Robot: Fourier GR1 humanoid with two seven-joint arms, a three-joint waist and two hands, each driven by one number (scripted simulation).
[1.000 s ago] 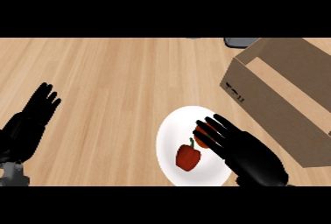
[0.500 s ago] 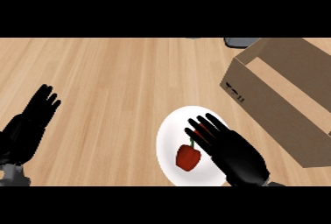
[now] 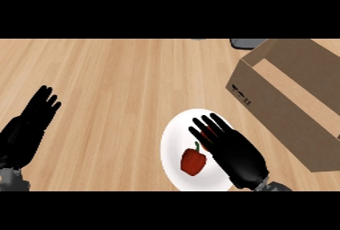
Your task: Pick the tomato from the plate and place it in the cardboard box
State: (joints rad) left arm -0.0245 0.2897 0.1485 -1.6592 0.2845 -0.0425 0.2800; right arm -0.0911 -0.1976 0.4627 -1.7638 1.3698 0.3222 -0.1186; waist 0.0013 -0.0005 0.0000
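Note:
A white plate (image 3: 174,143) lies on the wooden counter at the lower middle of the head view. On it sits a red, pepper-shaped piece with a green stem (image 3: 193,161); a second bit of red (image 3: 206,135) shows under my right hand's fingers. My right hand (image 3: 232,152) hovers open over the plate's right half, fingers straight and pointing away, just right of the red piece. The cardboard box (image 3: 292,96) stands open at the right, beyond the plate. My left hand (image 3: 28,128) rests open at the left edge, fingers up.
A dark grey object (image 3: 246,43) peeks in behind the box at the top. The wooden counter (image 3: 126,81) stretches across the left and middle of the view.
My right hand has slid left over the plate, closer to the red piece, now covering more of the plate's right side. The left hand has not moved.

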